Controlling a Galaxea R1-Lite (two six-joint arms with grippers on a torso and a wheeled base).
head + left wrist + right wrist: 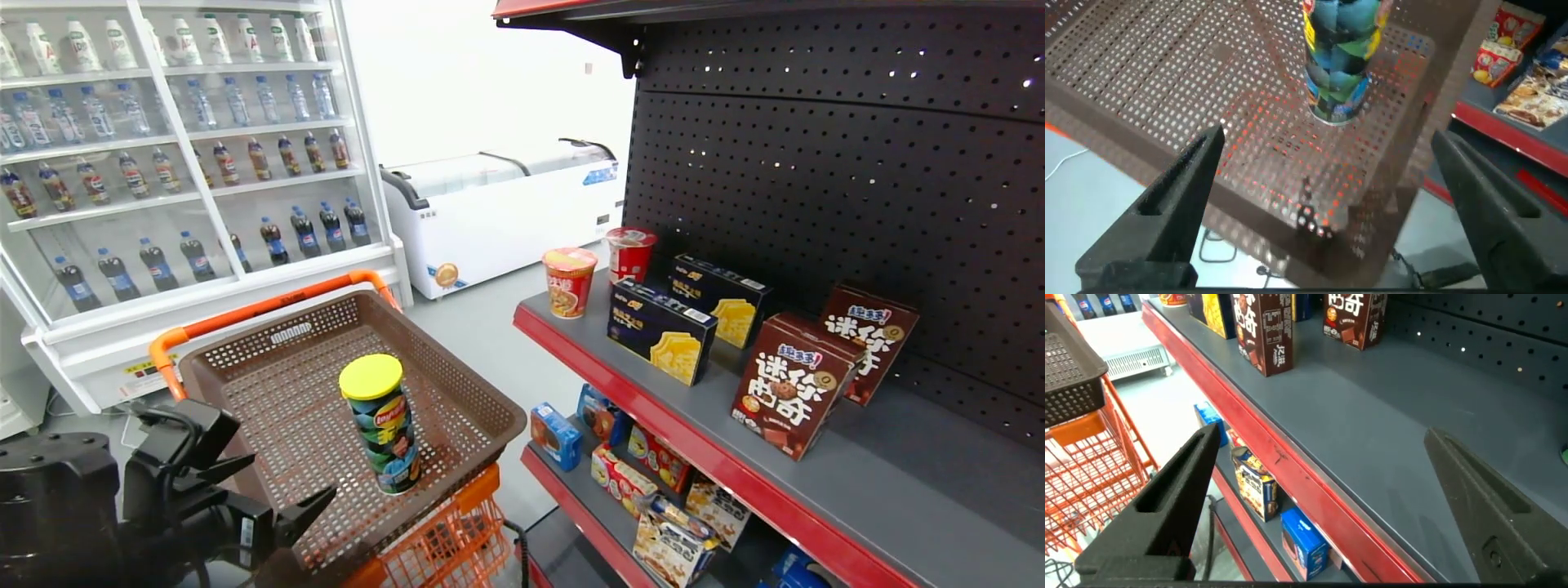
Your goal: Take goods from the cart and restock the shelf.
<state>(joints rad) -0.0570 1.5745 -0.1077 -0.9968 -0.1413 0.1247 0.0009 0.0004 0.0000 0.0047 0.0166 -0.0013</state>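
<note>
Supermarket fittings ring the scene: a glass-fronted drinks fridge (188,147) stocked with bottles on the left, a white chest freezer (498,212) at the back, and on the right a black pegboard (816,163) rising behind a grey shelf (898,474) with a red front edge.

On that shelf stand two cup noodles (569,282), two dark blue boxes (661,331) and two red-brown boxes (792,384). To their right the grey surface is bare. A lower shelf carries a mix of snack packs (637,474).

An orange cart (261,309) stands in front of the fridge with a brown mesh basket (457,367) on top. A chips can (382,425) with a yellow lid stands upright on the basket floor, toward the corner nearest the shelf.

The left gripper (294,476) is at the basket's near rim with its jaws spread wide and nothing between them. In the left wrist view the can (1339,57) stands ahead of the left gripper (1328,135), apart from both fingers.

The right gripper (1323,433) is above the bare stretch of the shelf, over its red edge. Its jaws are spread wide too and it holds nothing.
</note>
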